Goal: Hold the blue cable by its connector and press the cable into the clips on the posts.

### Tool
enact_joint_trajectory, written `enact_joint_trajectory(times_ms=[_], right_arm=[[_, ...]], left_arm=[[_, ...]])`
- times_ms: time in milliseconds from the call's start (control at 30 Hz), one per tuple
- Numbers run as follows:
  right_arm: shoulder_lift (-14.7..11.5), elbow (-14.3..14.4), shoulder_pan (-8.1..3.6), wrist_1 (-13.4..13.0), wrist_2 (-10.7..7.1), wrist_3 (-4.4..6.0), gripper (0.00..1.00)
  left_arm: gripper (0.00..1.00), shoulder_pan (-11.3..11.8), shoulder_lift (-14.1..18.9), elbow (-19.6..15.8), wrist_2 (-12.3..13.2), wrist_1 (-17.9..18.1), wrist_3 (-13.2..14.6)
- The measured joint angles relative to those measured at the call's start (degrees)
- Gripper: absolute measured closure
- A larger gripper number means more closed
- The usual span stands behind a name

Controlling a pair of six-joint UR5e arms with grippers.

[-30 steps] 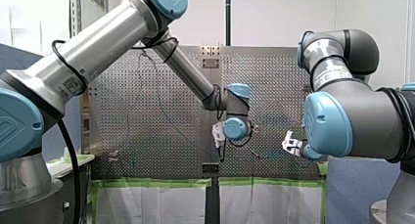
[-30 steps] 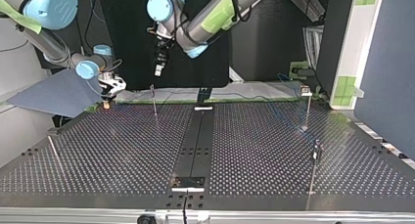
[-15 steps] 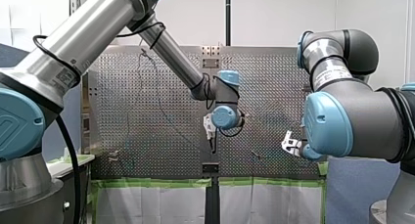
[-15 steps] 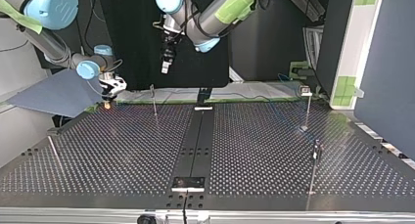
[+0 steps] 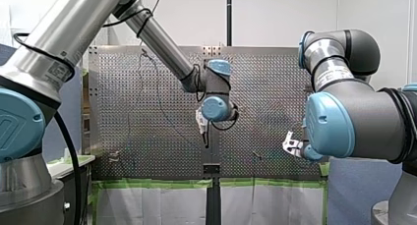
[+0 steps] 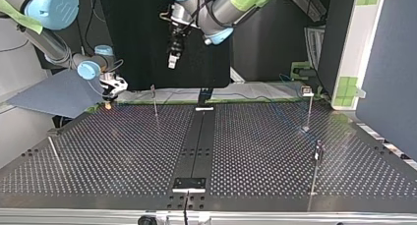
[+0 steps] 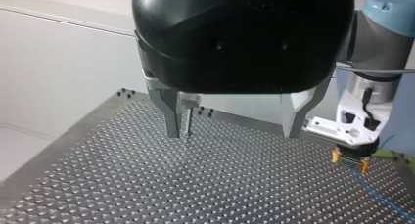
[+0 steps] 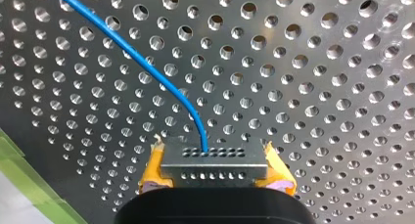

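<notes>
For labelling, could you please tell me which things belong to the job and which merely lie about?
Job: thin blue cable; grey perforated metal connector; my right end effector; thin metal clip posts.
Lying about: green tape strips; blue-grey sheet.

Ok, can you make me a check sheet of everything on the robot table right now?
Surface: perforated table, metal, full of holes.
Job's things: connector is held; blue cable runs from it over the table; thin posts stand upright, clips too small to check.
Clutter: nothing seen.
Grippers: right gripper shut on the connector with yellow pads, low by the table; left gripper open, empty, high above the table.
Cables: black cable hangs by my left arm.
Surroundings: green tape along the table's edge; white wall.
</notes>
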Motion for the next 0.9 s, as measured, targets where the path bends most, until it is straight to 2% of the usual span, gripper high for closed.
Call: enact_joint_trajectory(times_ms=[900], right_arm=[[-0.03,0.00,0.48,0.29,0.13,-0.21,0.98]], left_arm=[[0.00,0.75,12.75,-12.75,0.82,7.46,-1.99]])
